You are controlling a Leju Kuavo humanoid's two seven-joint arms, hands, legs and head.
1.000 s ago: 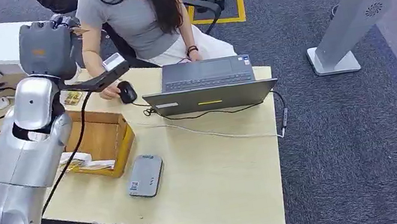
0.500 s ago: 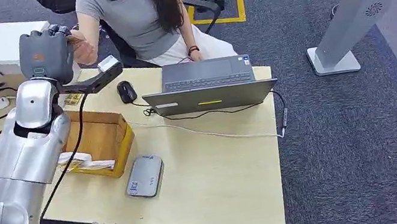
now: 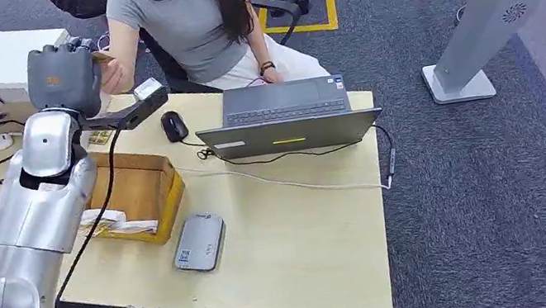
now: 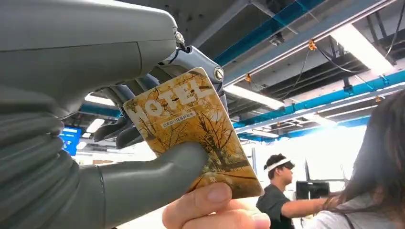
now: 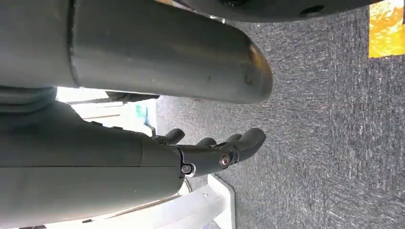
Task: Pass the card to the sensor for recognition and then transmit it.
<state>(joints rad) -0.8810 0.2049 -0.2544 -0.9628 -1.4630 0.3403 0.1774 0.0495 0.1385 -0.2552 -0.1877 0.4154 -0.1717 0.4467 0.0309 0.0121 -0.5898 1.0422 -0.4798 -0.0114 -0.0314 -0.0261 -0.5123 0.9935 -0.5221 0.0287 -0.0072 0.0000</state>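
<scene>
My left hand (image 3: 63, 72) is raised over the far left of the table and pinches a golden card (image 3: 101, 57). The left wrist view shows this card (image 4: 191, 129), printed "MOTEL", clamped between my thumb (image 4: 148, 179) and the darker fingers behind it. A seated person's hand (image 3: 114, 73) touches the card's free end, their fingers (image 4: 215, 212) on its edge. The grey card sensor (image 3: 201, 241) lies flat near the table's front edge. My right hand (image 5: 210, 152) hangs above the carpet, fingers loosely extended and holding nothing.
An open cardboard box (image 3: 138, 193) sits beside my left arm. A laptop (image 3: 288, 114) and a black mouse (image 3: 174, 125) lie in front of the person, with a white cable (image 3: 291, 184) across the table. A grey floor stand (image 3: 483, 27) rises at right.
The person's hand left the mouse and rose to the card. My left hand stayed raised with the card and now holds still.
</scene>
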